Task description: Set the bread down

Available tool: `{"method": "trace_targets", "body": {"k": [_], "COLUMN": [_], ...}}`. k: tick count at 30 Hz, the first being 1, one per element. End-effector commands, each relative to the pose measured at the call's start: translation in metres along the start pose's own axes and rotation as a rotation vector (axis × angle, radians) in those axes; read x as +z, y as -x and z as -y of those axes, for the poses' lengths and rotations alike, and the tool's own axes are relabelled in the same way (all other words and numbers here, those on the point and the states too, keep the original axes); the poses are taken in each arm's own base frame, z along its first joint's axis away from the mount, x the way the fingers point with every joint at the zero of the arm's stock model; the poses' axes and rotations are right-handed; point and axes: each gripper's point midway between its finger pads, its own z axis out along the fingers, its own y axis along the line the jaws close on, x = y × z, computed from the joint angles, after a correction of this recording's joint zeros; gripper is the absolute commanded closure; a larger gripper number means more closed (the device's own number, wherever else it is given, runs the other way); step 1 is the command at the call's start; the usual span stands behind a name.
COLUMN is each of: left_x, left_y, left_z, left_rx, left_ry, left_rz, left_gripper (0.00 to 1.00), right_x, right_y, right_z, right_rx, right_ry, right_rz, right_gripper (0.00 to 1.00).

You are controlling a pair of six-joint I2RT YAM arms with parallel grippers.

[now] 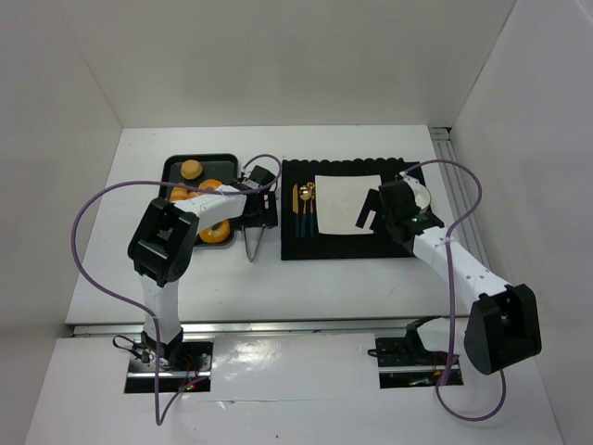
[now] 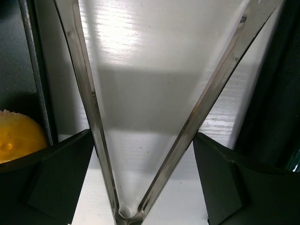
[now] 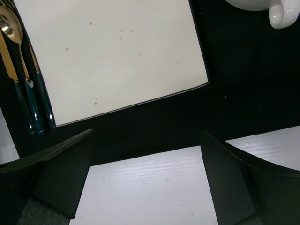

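Observation:
Several golden bread rolls (image 1: 191, 169) lie in a dark tray (image 1: 174, 164) at the left; one roll (image 2: 18, 136) shows in the left wrist view beside the tray's rim (image 2: 33, 70). My left gripper (image 1: 259, 215) sits between the tray and the black placemat (image 1: 296, 246). Its fingers (image 2: 61, 173) touch both arms of the spread metal tongs (image 2: 89, 103), whose hinge points back towards me (image 1: 251, 250). A white square plate (image 1: 347, 204) lies on the placemat. My right gripper (image 1: 371, 211) is open and empty over the placemat's near edge (image 3: 145, 178), just short of the plate (image 3: 108, 56).
Gold cutlery with dark green handles (image 1: 304, 209) lies left of the plate and also shows in the right wrist view (image 3: 23, 93). A white cup (image 1: 419, 195) stands at the placemat's right end (image 3: 276, 14). White walls enclose the table.

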Motion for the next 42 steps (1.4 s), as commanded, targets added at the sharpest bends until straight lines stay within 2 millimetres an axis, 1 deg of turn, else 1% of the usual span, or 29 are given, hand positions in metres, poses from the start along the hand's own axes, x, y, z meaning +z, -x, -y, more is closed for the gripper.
{"method": "trace_targets", "body": {"k": [1, 4, 8, 9, 12, 13, 14, 15, 16, 17, 18, 19, 20, 21, 23, 24, 26, 27, 29, 30, 32, 33, 34, 36, 37, 38, 39, 40, 42], "left_x": [-0.003, 0.0, 0.007, 0.007, -0.001, -0.01, -0.021, -0.032, -0.046, -0.068, -0.081, -0.097, -0.107, -0.123, -0.133, -0.132, -0.145, -0.156, -0.162, -0.165, -0.168, -0.165, -0.163, -0.158, -0.161, -0.158, -0.159, -0.166, -0.167], "left_y": [0.002, -0.005, -0.01, -0.008, 0.002, 0.016, 0.027, 0.032, 0.046, 0.061, 0.066, 0.078, 0.08, 0.094, 0.092, 0.094, 0.093, 0.101, 0.103, 0.105, 0.103, 0.099, 0.099, 0.092, 0.092, 0.086, 0.085, 0.087, 0.087], "left_z": [0.007, 0.005, 0.004, 0.005, 0.009, 0.012, 0.012, 0.01, 0.013, 0.011, 0.007, 0.007, 0.004, -0.002, -0.018, -0.033, -0.055, -0.072, -0.091, -0.11, -0.131, -0.142, -0.161, -0.174, -0.186, -0.19, -0.183, -0.183, -0.183], "left_rx": [0.004, 0.007, -0.001, -0.003, 0.001, -0.005, -0.012, -0.004, -0.014, -0.001, 0.005, 0.007, 0.044, 0.032, 0.044, 0.023, 0.006, -0.02, -0.042, -0.068, -0.095, -0.113, -0.143, -0.17, -0.215, -0.246, -0.267, -0.278, -0.303], "left_ry": [-0.032, -0.034, -0.03, -0.035, -0.046, -0.049, -0.045, -0.04, -0.054, -0.067, -0.062, -0.07, -0.073, -0.099, -0.087, -0.06, -0.023, -0.004, 0.017, 0.045, 0.076, 0.097, 0.12, 0.113, 0.119, 0.111, 0.05, 0.02, -0.005], "left_rz": [-0.012, -0.027, -0.032, -0.024, -0.008, 0.022, 0.053, 0.062, 0.1, 0.156, 0.173, 0.212, 0.226, 0.263, 0.231, 0.213, 0.209, 0.236, 0.244, 0.241, 0.231, 0.212, 0.197, 0.167, 0.164, 0.149, 0.144, 0.172, 0.19], "left_gripper": [0.0, 0.0, 0.17, 0.28, 0.46, 0.56, 0.6, 0.63, 0.64, 0.66, 0.66, 0.66, 0.66, 0.66, 0.68, 0.68, 0.68, 0.68, 0.66, 0.65, 0.6, 0.6, 0.59, 0.58, 0.57, 0.55, 0.52, 0.51, 0.5], "right_x": [-0.002, -0.002, 0.002, 0.002, 0.005, 0.003, 0.003, 0.003, 0.0, 0.0, -0.001, -0.004, -0.004, -0.007, -0.009, -0.013, -0.017, -0.021, -0.024, -0.028, -0.031, -0.036, -0.036, -0.037, -0.037, -0.038, -0.038, -0.04, -0.037], "right_y": [0.021, 0.021, 0.015, 0.016, 0.018, 0.02, 0.026, 0.023, 0.026, 0.026, 0.024, 0.027, 0.027, 0.029, 0.018, 0.021, 0.018, 0.018, 0.021, 0.021, 0.022, 0.025, 0.027, 0.025, 0.025, 0.024, 0.024, 0.028, 0.026], "right_z": [-0.012, -0.013, -0.009, -0.013, -0.019, -0.019, -0.023, -0.021, -0.027, -0.027, -0.03, -0.031, -0.031, -0.032, -0.037, -0.037, -0.04, -0.039, -0.039, -0.039, -0.04, -0.045, -0.048, -0.049, -0.049, -0.054, -0.054, -0.056, -0.055], "right_rx": [-0.007, 0.002, 0.0, 0.001, -0.013, -0.022, -0.02, -0.023, -0.026, -0.026, -0.034, -0.02, -0.02, -0.008, -0.018, -0.024, -0.03, -0.03, -0.027, -0.026, -0.034, -0.031, -0.029, -0.041, -0.041, -0.058, -0.059, -0.057, -0.059], "right_ry": [0.021, 0.021, 0.016, 0.031, 0.039, 0.039, 0.044, 0.038, 0.051, 0.051, 0.058, 0.066, 0.066, 0.073, 0.11, 0.117, 0.132, 0.133, 0.14, 0.142, 0.158, 0.179, 0.193, 0.203, 0.203, 0.223, 0.223, 0.228, 0.222], "right_rz": [0.069, 0.069, 0.062, 0.062, 0.064, 0.064, 0.071, 0.063, 0.07, 0.07, 0.068, 0.077, 0.077, 0.086, 0.056, 0.067, 0.061, 0.062, 0.071, 0.075, 0.077, 0.084, 0.088, 0.082, 0.082, 0.082, 0.082, 0.09, 0.081], "right_gripper": [0.01, 0.01, 0.01, 0.01, 0.01, 0.01, 0.01, 0.01, 0.01, 0.01, 0.01, 0.01, 0.01, 0.01, 0.01, 0.01, 0.01, 0.01, 0.01, 0.01, 0.01, 0.01, 0.01, 0.01, 0.01, 0.01, 0.01, 0.01, 0.01]}}
